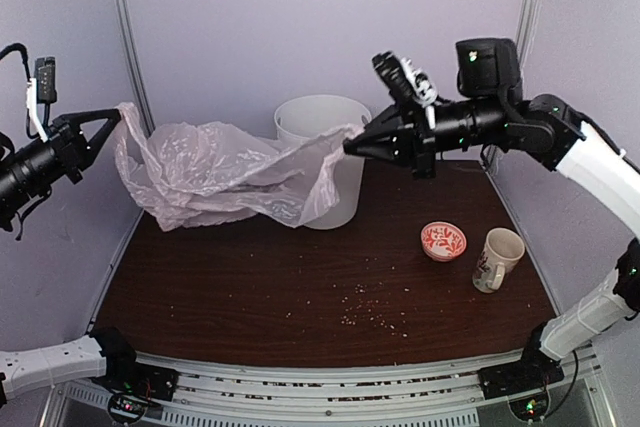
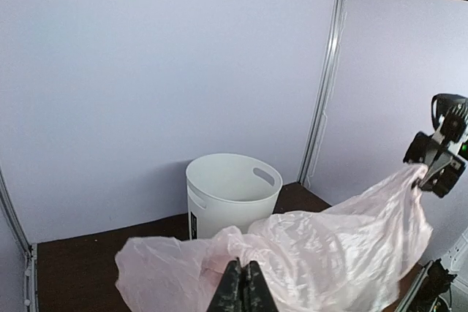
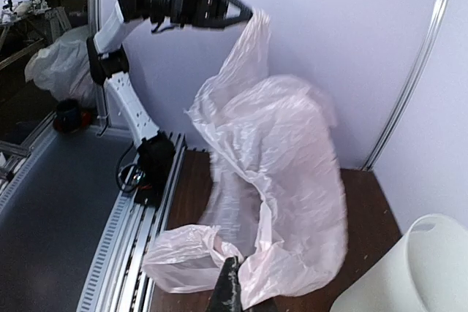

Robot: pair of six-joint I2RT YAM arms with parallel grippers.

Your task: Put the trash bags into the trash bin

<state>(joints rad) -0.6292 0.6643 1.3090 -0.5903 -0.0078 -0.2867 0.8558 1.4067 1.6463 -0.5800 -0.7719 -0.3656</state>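
Left gripper [image 1: 115,117]: up in the air off the table's [image 1: 200,297] back-left corner, fingers pinched together on one end of the bag [image 1: 220,172]. The left wrist view shows the fingertips [image 2: 243,294] closed with pink film bunched right at them.

Bag: pale pink, translucent, crinkly. It is strung between both grippers and sags in the middle over the back-left part of the table. Can't tell if the low point touches the table. The right wrist view shows it hanging in a long twisted sheet [image 3: 278,166] from the left gripper [image 3: 245,14] towards the camera. All of it is outside the bin, and its right part lies across the bin's front-left wall.

Bin [image 1: 325,127]: white, upright, at the middle of the back edge. Handle cut-outs show near the rim in the left wrist view [image 2: 230,188].

Right gripper [image 1: 352,145]: higher than the bin rim, in front of the bin's right side, jaws clamped on the bag's other end. From the left wrist it shows at far right [image 2: 431,173], with film pulled up to it.

Crumbs [image 1: 375,312]: scattered mid-table towards the front edge.

Bowl [image 1: 443,241]: small, red and white, on the right half of the table.

Mug [image 1: 497,258]: just right of the bowl, near the right edge. The two stand apart.
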